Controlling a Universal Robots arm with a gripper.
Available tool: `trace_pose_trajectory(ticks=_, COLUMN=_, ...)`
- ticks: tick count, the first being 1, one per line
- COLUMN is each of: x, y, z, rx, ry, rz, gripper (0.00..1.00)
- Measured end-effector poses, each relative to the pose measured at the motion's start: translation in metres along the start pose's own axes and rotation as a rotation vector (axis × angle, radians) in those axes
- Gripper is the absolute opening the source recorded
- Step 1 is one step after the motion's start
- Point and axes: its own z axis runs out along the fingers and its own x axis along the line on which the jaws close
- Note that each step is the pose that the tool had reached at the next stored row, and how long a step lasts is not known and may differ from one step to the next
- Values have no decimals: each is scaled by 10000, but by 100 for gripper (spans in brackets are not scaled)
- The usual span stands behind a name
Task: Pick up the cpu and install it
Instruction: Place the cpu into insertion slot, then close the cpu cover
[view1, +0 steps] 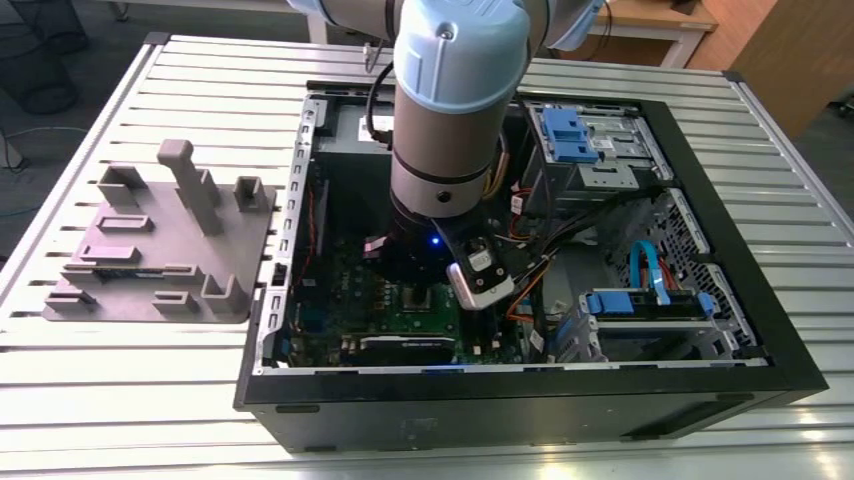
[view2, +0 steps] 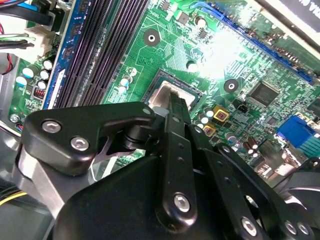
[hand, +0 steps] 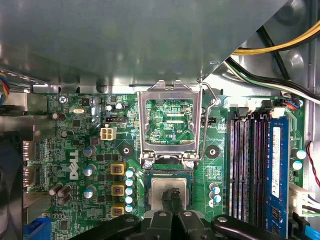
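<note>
The cpu (hand: 160, 187), a small silver square, lies flat in its socket on the green motherboard (hand: 75, 145); the second wrist view also shows the cpu (view2: 162, 95). My gripper (hand: 172, 193) is shut, its two black fingertips together over the middle of the chip's top, touching or just above it. In the second wrist view the gripper (view2: 174, 101) reaches the chip from above. The socket's metal load plate (hand: 167, 125) is flipped open beside the chip. In the exterior view my arm (view1: 447, 120) reaches down into the open computer case (view1: 747, 300).
Black memory slots (hand: 247, 160) run beside the socket, with yellow and black cables (hand: 280, 47) past them. A grey metal box wall (hand: 125, 40) stands close behind the load plate. Grey drive cages (view1: 574, 130) with blue latches stand in the case's right part. A grey fixture plate (view1: 160, 250) sits on the table.
</note>
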Motion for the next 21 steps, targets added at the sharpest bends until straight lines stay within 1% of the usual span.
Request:
trace_pose_trajectory(ticks=1, x=0, y=0, z=0, rx=-1, ry=0, rz=0, gripper=10)
trace_pose_trajectory(ticks=16, x=0, y=0, z=-11, rx=1, ry=0, rz=0, gripper=10)
trace_pose_trajectory(ticks=18, x=2, y=-1, z=-31, rx=4, ry=1, rz=-1, gripper=10)
trace_pose_trajectory(ticks=21, x=4, y=0, z=-78, rx=0, ry=0, rz=-1, gripper=10)
